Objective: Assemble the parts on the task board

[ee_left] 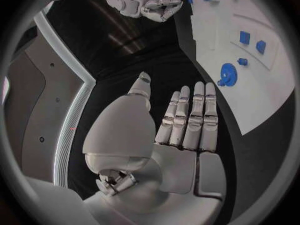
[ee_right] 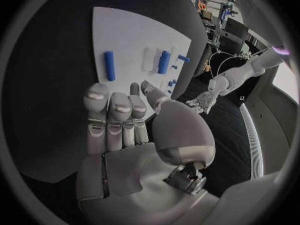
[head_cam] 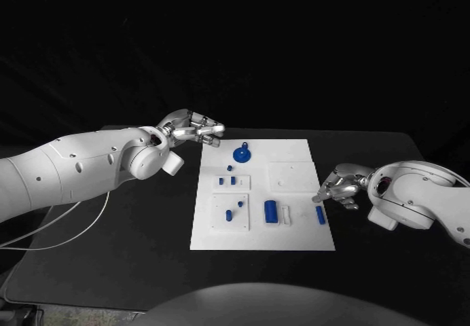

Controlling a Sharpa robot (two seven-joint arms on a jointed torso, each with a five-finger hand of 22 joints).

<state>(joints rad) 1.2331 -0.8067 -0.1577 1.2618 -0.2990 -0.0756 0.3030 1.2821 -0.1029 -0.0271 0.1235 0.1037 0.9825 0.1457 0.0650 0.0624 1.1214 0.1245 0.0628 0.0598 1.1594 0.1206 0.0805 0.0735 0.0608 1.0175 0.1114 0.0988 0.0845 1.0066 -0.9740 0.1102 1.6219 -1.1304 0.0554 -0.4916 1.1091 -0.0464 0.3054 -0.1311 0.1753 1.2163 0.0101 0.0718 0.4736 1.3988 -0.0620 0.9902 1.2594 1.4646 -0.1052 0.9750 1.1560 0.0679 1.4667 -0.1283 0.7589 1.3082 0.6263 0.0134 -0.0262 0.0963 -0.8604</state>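
Head view: the board (head_cam: 294, 234) lies mid-tabletop (head_cam: 117, 258). The left hand (head_cam: 193, 128) hovers off the board's far-left corner, holding nothing. The right hand (head_cam: 339, 187) sits at the board's right edge, also holding nothing, just beyond a loose blue rod (head_cam: 320, 214). That rod looks like the next pick: bring the fingertips down either side of it and pinch without nudging it off the edge.

Left wrist view: the left hand (ee_left: 181, 130) is flat, fingers straight and together, with the round blue part (ee_left: 228, 75) close ahead.

Right wrist view: the right hand (ee_right: 122, 122) is wide, palm bare, with the rod (ee_right: 109, 65) just past its fingertips.
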